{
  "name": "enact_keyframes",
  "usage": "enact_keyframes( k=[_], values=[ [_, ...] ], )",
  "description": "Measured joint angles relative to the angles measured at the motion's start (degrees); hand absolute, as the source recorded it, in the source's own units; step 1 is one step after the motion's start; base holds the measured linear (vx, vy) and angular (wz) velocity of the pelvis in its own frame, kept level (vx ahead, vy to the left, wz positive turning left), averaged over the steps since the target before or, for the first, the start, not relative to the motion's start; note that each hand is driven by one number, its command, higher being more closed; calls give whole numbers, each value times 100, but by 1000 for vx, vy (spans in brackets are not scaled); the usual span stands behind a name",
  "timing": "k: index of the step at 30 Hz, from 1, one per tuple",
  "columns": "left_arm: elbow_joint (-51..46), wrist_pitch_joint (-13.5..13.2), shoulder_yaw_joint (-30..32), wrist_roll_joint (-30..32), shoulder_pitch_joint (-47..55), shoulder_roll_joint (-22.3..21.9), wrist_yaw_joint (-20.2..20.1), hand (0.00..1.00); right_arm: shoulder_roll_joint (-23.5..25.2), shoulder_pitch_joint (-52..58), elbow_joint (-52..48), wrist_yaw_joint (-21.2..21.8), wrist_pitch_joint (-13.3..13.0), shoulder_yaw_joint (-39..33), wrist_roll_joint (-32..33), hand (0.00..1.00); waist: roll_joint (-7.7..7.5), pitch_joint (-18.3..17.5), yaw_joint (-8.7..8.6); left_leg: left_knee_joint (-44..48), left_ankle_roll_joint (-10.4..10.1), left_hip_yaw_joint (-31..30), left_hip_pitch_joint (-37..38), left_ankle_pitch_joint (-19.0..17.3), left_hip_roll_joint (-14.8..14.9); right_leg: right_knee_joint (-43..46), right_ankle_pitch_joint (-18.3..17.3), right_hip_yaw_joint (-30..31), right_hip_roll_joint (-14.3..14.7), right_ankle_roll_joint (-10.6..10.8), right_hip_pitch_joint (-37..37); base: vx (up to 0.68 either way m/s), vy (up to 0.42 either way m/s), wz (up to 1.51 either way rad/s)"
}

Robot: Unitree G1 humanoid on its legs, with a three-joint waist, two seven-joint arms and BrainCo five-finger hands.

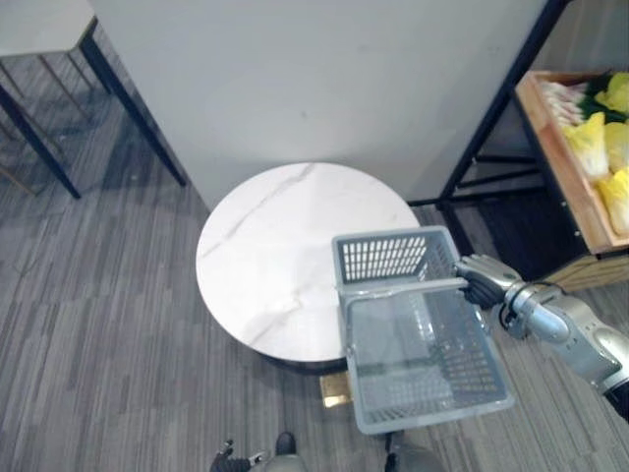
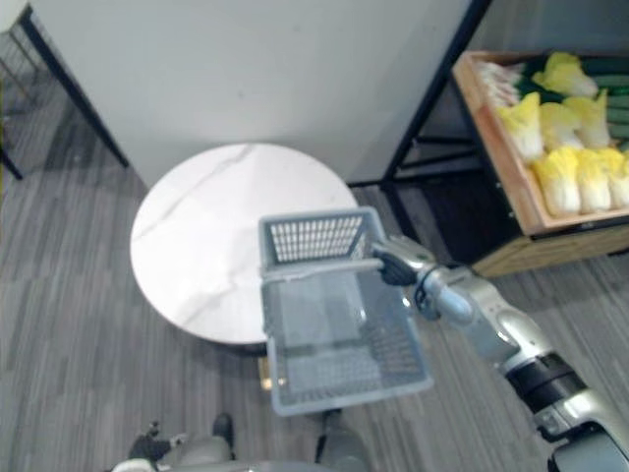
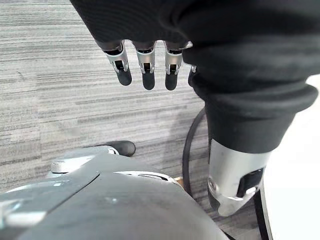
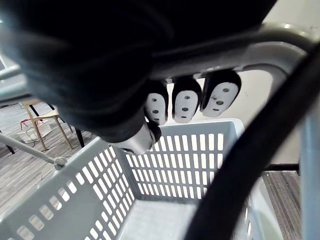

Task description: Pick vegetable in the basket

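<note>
Your left robot hand (image 3: 148, 70) hangs low at the robot's left side over the grey striped floor (image 1: 98, 334). Its fingers are straight and loosely spread, and it holds nothing.

A round white marble table (image 1: 265, 256) stands in front of a pale wall panel (image 1: 324, 88).

The grey slotted basket (image 1: 383, 258) sits at the table's near right edge. Its far end is over the tabletop and the rest juts out past the rim above the floor. You cannot tell from these views whether it touches the table. The basket is empty, and its bare bottom is visible through the open top.

Your right robot hand (image 1: 484, 280) is clamped on the right end of the basket's handle (image 1: 403, 288). In the right wrist view its fingers (image 4: 186, 102) are curled round the grey bar.

To the right, well apart from the basket, a dark metal shelf frame (image 2: 432, 88) carries a wooden crate (image 2: 570, 244). The vegetables are all in that crate. Yellow-white leafy heads (image 2: 575, 177) are packed toward its near side. Green vegetables (image 2: 614, 93) lie farther back, and their kind cannot be made out.
</note>
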Motion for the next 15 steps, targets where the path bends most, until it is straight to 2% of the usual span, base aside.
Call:
enact_keyframes(
  k=[3,6,10,13,15],
  values=[
    [77,18,177,9,107,-41,-54,0,-36,248,3,17,1,-27,-7,100,33,-51,-25,23,-29,176,169,-47,61,1,-8,165,79,-12,108,23,-21,-32],
    [77,19,272,11,190,-84,-59,0,-36,522,30,74,2,-54,-18,100,102,-136,-72,400,-32,300,206,-306,180,2,-16,291,182,-25,228,26,-3,-25],
    [76,48,269,203,228,-114,-111,0,34,1088,34,83,-29,-513,-32,100,206,-209,-106,765,-40,518,391,-614,300,99,-45,493,294,-27,391,19,19,-30],
    [76,63,218,237,255,-105,-134,0,283,1352,27,74,-12,-841,-84,100,225,-213,-241,1051,-5,822,475,-843,325,435,-110,839,335,20,241,-13,63,-54],
    [71,55,75,241,170,-8,-139,0,473,1421,18,3,15,-952,-128,100,198,-224,-294,1632,125,1167,152,-1200,384,632,-28,1213,383,139,-147,-119,105,-79]
  ],
)
